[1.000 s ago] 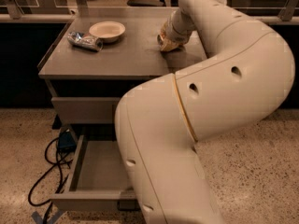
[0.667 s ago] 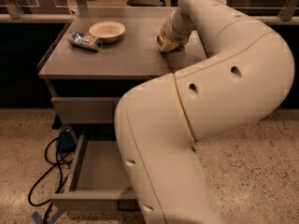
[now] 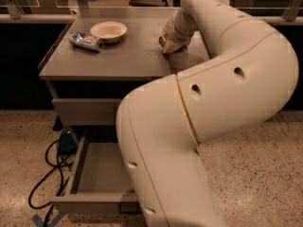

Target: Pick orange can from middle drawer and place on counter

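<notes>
The orange can (image 3: 172, 40), orange-brown with pale markings, is at the right part of the counter (image 3: 123, 58), at the end of my arm. My gripper (image 3: 167, 46) is down at the can, right above the counter top; the wrist hides most of it. The middle drawer (image 3: 97, 171) is pulled open below the closed top drawer. The part of its grey floor that shows is bare. My big white arm covers its right half.
A silver-blue shiny cylinder (image 3: 86, 40) lies on its side at the counter's back left, next to a pale round bowl (image 3: 108, 31). A long pale ledge with glass panels (image 3: 38, 18) runs behind. Black cables and a blue box (image 3: 65, 143) lie on the speckled floor left of the drawer.
</notes>
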Controlling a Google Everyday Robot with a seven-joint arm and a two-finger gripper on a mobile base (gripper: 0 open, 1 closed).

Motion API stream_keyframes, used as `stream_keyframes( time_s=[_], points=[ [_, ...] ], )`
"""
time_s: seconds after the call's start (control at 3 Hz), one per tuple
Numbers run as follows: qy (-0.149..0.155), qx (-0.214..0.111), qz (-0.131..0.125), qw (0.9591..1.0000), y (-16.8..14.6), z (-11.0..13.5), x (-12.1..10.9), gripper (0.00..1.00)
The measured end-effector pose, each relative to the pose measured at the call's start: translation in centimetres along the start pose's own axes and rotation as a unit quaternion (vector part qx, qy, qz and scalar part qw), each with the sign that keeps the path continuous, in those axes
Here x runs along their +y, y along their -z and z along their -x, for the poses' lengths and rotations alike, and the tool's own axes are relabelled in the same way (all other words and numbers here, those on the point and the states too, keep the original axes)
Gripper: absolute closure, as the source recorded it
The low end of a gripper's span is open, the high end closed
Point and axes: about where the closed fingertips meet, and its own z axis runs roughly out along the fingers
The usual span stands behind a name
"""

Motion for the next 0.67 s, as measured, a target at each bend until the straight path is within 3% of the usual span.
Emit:
stream_keyframes(
  time_s=[0.33,0.67],
  points=[
    [0.000,0.000,0.000,1.0000,-0.01,0.00,0.00,0.00],
    [0.000,0.000,0.000,1.0000,-0.01,0.00,0.00,0.00]
  ],
)
